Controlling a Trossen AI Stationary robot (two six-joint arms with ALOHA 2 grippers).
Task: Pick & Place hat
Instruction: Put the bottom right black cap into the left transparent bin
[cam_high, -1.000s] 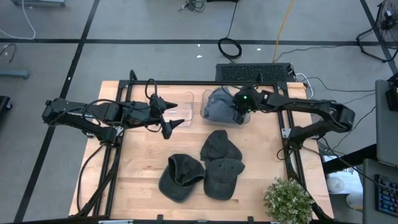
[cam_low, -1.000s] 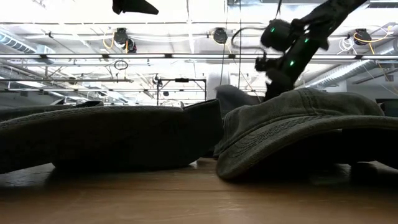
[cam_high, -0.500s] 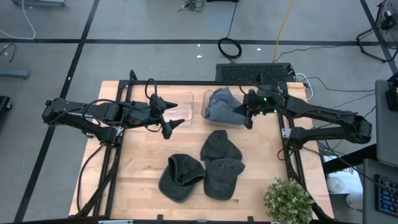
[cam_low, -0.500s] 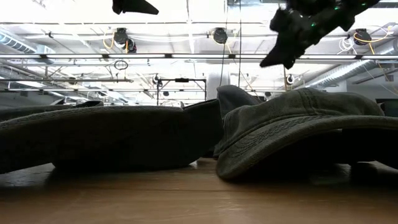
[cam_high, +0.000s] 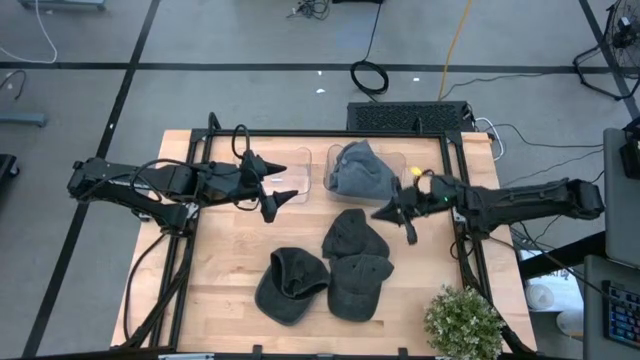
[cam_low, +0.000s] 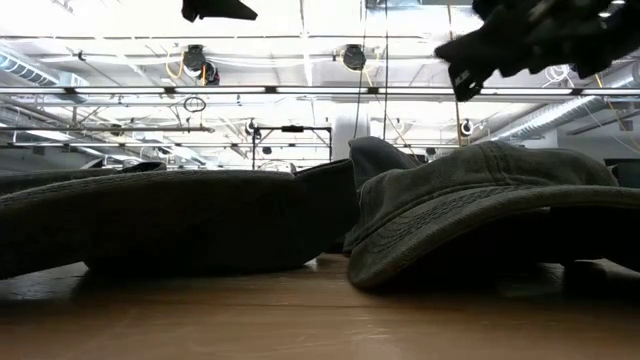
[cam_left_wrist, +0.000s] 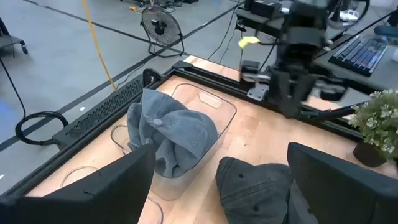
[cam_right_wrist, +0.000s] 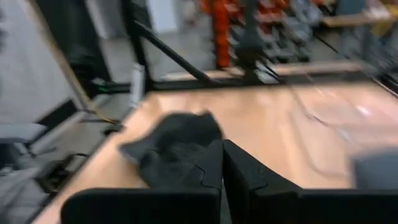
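A grey-blue hat lies crumpled inside a clear bin at the far middle of the table. Three dark hats lie flat on the wood: one just near of the bin, two more by the near edge. My right gripper is shut on nothing, pointing level just right of the first dark hat, between it and the bin. My left gripper hangs open in the air left of the bin, holding nothing.
A potted plant stands at the near right corner. A second clear tray lies left of the bin, under my left gripper. Black frame rails run along the table's left, right and far edges. Bare wood shows at the near left.
My right gripper has drawn back from over the bin toward the near edge, risen a little and tipped up from slanting down to level, shut throughout. The grey-blue hat has stayed in the bin.
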